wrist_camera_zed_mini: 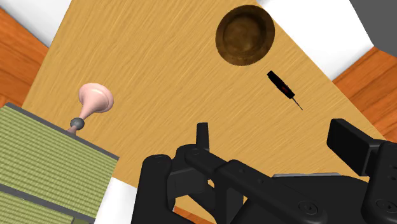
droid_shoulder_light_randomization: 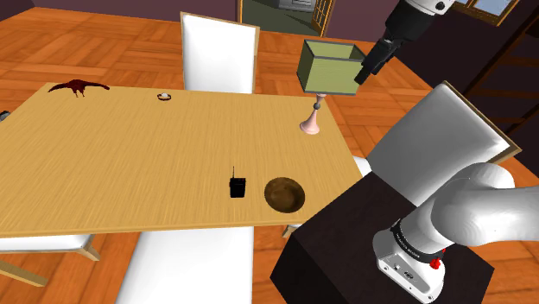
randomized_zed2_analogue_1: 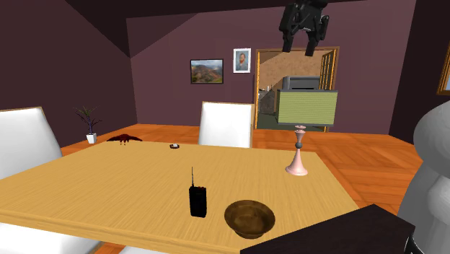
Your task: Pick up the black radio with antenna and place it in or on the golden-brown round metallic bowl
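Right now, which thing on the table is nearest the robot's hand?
The lamp with the green shade and pink foot: it stands nearly under the raised hand; the black radio and brown bowl sit farther off.

The shoulder camera stands high, beside and a little behind the stand (droid_shoulder_light_randomization: pixel 345 237), and looks down over the table (droid_shoulder_light_randomization: pixel 129 164). The second exterior camera sits low and near, at the table's edge by the stand (about level with the lamp's shade), and faces across it to the far wall (randomized_zed2_analogue_1: pixel 166 94). The wrist camera looks down from high above the table. All three views share the lamp (droid_shoulder_light_randomization: pixel 328 69), the bowl (droid_shoulder_light_randomization: pixel 284 194) and the radio (droid_shoulder_light_randomization: pixel 237 186).
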